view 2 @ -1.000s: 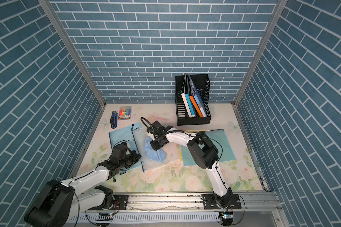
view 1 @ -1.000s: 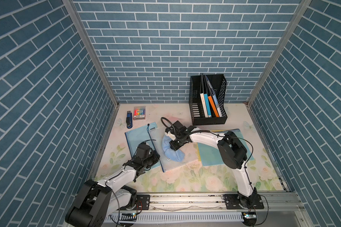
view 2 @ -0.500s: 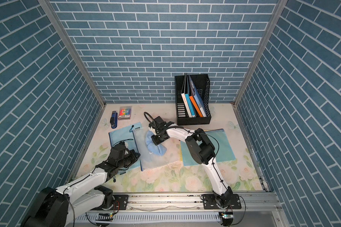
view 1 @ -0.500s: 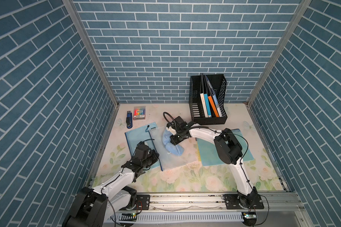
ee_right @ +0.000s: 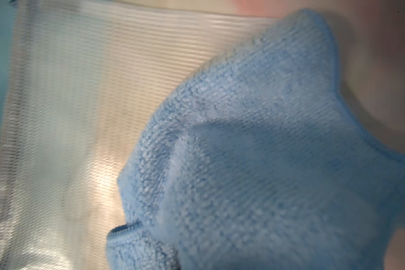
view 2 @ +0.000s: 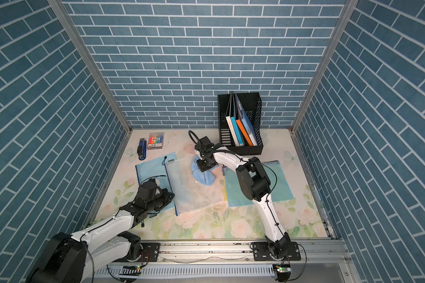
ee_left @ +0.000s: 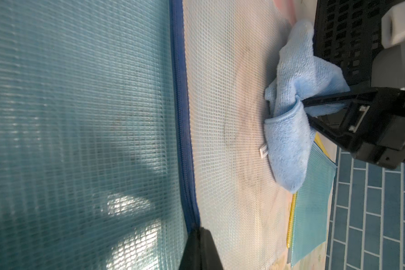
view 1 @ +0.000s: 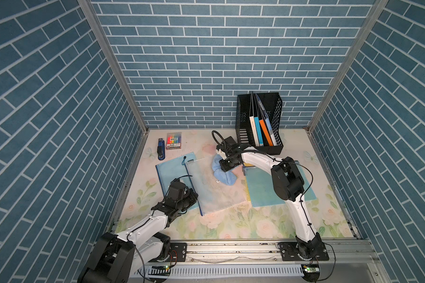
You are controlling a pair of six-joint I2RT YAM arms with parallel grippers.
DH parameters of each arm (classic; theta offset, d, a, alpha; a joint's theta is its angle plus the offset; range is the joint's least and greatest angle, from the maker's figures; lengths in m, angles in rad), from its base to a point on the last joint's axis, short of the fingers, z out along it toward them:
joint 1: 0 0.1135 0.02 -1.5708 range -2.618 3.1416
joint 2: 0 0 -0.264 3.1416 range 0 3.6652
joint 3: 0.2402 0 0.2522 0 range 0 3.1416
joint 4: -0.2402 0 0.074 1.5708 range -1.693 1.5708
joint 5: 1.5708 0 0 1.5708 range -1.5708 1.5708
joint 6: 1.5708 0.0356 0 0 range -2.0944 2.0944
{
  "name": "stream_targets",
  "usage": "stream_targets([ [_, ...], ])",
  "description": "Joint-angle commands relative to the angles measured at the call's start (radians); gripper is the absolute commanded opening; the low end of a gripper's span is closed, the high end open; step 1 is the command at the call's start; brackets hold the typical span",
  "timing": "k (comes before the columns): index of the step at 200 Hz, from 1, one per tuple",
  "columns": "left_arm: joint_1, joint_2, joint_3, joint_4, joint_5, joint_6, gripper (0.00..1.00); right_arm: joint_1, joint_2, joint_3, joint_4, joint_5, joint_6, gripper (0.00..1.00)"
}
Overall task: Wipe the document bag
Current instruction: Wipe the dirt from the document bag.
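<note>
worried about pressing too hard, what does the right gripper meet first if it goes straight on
Likely the clear mesh zip document bag: the right gripper, shut on the light blue microfibre cloth, points down at it.

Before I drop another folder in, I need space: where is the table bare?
Bare: the front strip of table between bags and rail, and the back right corner beside the file rack. Crowded: the middle, with overlapping bags and cloth.

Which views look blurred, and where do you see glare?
Right wrist view: blue cloth and clear mesh bag are smeared by blur. Left wrist view: cloth sharp, bright glare patches on the blue bag. Both top views: sharp, evenly lit.
</note>
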Motion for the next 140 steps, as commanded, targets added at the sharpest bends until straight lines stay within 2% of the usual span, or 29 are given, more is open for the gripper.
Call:
stream_targets([
  [1,-0.005,0.018,-0.012,0.009,0.015,0.002,0.0,0.111,0.038,0.028,-0.004,-0.106,-0.048,0.12],
  [36,-0.014,0.038,-0.008,0.018,0.02,0.003,0.0,0.196,0.091,0.11,0.009,-0.189,-0.042,0.12],
  [70,-0.02,0.033,-0.008,0.013,0.016,-0.002,0.0,0.193,0.199,0.262,-0.071,-0.129,-0.041,0.13],
  [101,-0.022,-0.002,-0.014,-0.013,0.005,-0.007,0.0,0.125,0.211,0.305,-0.082,-0.05,-0.024,0.13],
  [140,-0.022,-0.024,-0.031,-0.02,0.01,-0.013,0.0,-0.009,0.243,0.39,-0.118,0.033,-0.019,0.14],
])
